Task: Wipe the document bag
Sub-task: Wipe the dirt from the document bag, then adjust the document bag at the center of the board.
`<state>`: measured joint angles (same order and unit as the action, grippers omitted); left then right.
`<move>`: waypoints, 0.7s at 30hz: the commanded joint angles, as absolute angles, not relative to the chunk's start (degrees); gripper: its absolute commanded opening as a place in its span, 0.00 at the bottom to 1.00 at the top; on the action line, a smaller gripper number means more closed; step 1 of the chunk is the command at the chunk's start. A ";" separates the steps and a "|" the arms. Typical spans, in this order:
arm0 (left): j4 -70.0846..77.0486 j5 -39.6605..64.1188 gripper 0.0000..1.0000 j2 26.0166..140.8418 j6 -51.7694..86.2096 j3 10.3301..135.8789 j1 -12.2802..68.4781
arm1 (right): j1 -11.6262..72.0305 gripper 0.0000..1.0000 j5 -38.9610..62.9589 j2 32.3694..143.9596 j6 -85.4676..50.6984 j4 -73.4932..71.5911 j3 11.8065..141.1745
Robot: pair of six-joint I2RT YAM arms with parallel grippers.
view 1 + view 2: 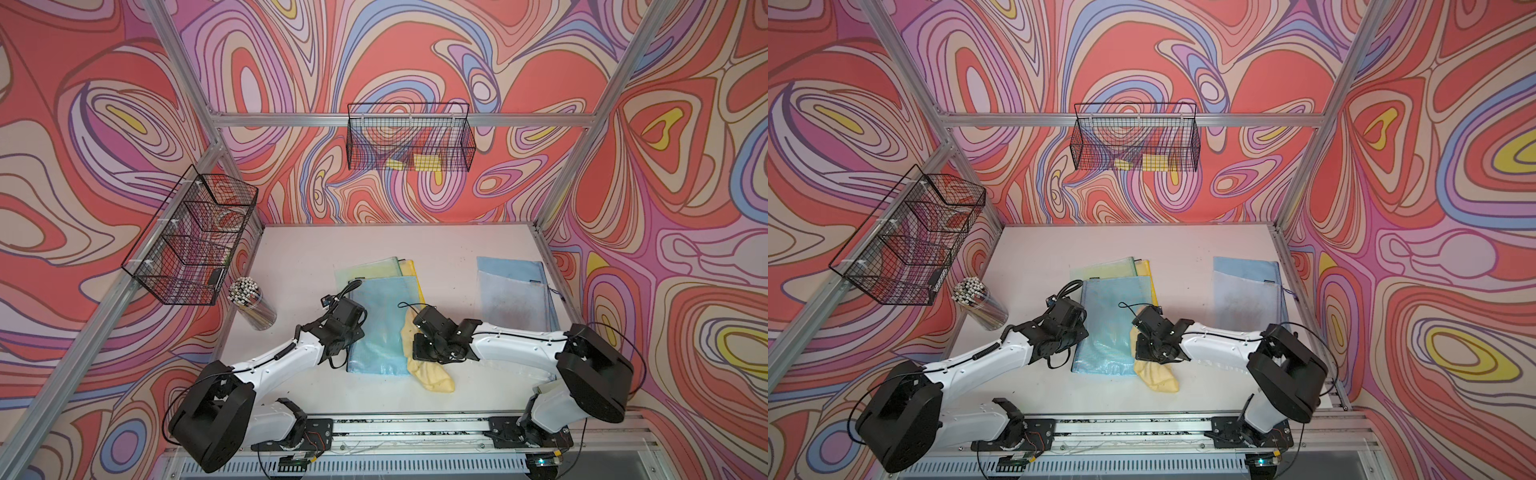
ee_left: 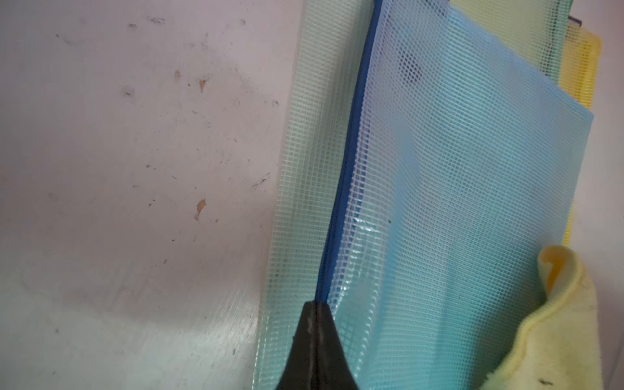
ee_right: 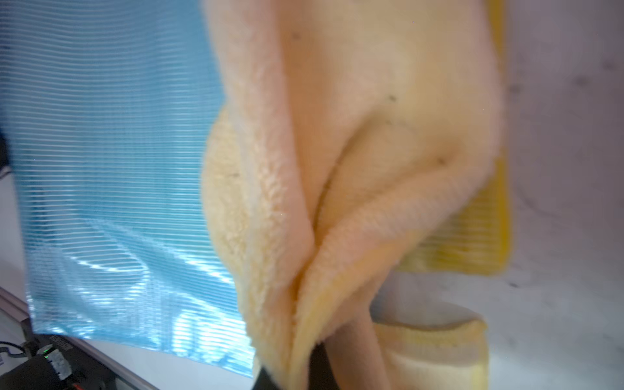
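The blue bag (image 1: 380,328) lies mid-table (image 1: 299,257), its long axis running away from the robot, with the left hand (image 2: 315,324) closed tight at its left edge and the right hand (image 3: 317,368), clamped on the yellow cloth (image 1: 432,380), at its right edge, probably to sweep leftward.

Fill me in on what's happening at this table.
Two robot arms are working on a blue mesh document bag. The left end effector is shut at the bag's dark blue zipper edge, apparently steadying it. The right end effector is shut on a yellow cloth, which lies along the bag's side nearest that arm, partly on the table.
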<state>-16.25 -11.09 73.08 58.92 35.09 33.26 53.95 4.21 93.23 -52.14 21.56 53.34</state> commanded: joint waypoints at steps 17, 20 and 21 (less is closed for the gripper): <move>-20.77 -16.17 0.00 70.70 58.77 35.75 32.83 | 60.09 0.00 5.46 102.52 -57.51 14.69 49.92; -21.49 -16.75 0.00 70.04 57.89 36.00 32.62 | 56.85 0.00 4.58 95.80 -59.18 15.37 40.85; -22.04 -16.92 0.00 69.78 57.55 36.18 32.48 | 55.22 0.00 4.66 93.09 -59.58 15.66 37.91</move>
<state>-19.31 -14.02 71.26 58.48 35.11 33.23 58.35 8.45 95.31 -57.30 7.31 45.10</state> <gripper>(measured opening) 0.047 0.053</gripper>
